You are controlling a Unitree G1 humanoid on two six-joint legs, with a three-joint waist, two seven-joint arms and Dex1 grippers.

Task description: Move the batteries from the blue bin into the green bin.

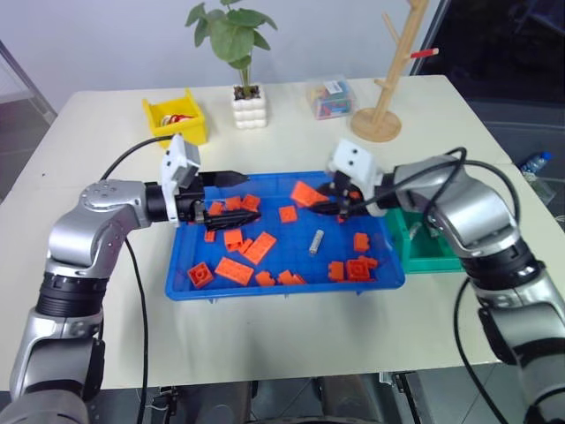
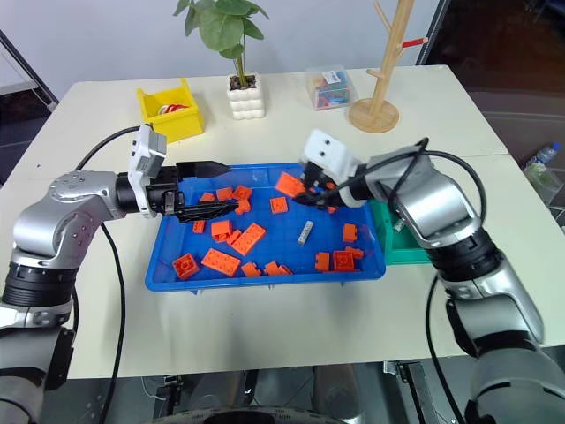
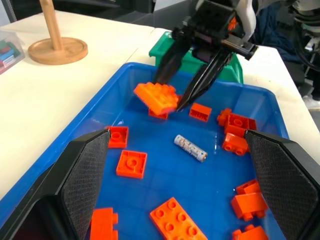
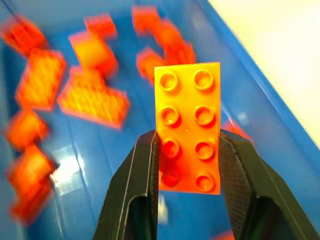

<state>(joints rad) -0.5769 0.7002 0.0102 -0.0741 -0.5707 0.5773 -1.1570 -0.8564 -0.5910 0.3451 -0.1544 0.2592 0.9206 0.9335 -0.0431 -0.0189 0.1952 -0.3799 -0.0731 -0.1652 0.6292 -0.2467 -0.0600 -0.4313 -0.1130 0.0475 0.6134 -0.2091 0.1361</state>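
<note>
One silver-grey battery (image 1: 317, 241) lies on the floor of the blue bin (image 1: 282, 287), right of centre, among several orange bricks. My right gripper (image 4: 187, 137) hangs over the bin's far right part, shut on an orange eight-stud brick (image 4: 188, 125) that it holds above the bin floor. The battery (image 3: 190, 148) lies just below and in front of that held brick (image 3: 156, 96). Over the bin's left end, my left gripper (image 1: 249, 196) points right, open and holding nothing. The green bin (image 1: 433, 256) stands against the blue bin's right side, partly hidden by my right arm.
At the table's back stand a yellow bin (image 1: 177, 119), a potted plant (image 1: 250, 106), a clear box of small items (image 1: 331, 97) and a wooden peg stand (image 1: 377, 124). A bottle (image 1: 534, 163) lies beyond the table's right edge.
</note>
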